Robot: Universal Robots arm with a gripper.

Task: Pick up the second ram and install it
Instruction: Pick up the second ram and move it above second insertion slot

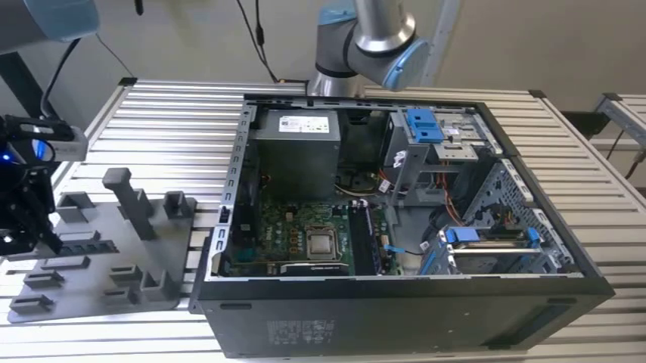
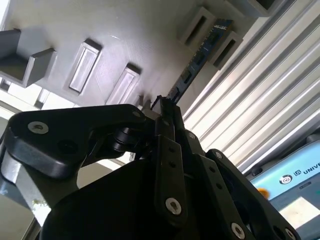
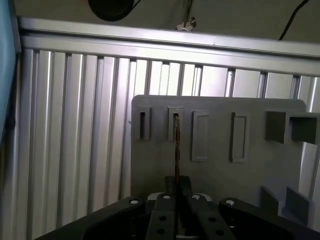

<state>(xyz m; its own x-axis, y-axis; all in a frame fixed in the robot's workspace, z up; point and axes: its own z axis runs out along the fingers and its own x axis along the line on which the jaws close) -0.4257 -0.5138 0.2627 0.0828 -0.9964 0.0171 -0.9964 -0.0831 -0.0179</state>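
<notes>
The second ram is a thin dark stick held on edge above the grey fixture plate, at the exterior view's left. My black gripper hangs over the plate at the stick's end. In both wrist views the ram runs straight into the gripper. The two fingers stand close together, pressed on its near end. The far end of the stick is clear of the slot blocks of the plate.
An open black computer case lies on the slatted metal table, with the green motherboard and grey power-supply box inside. Grey upright posts rise from the fixture plate near the gripper. The arm's base stands behind the case.
</notes>
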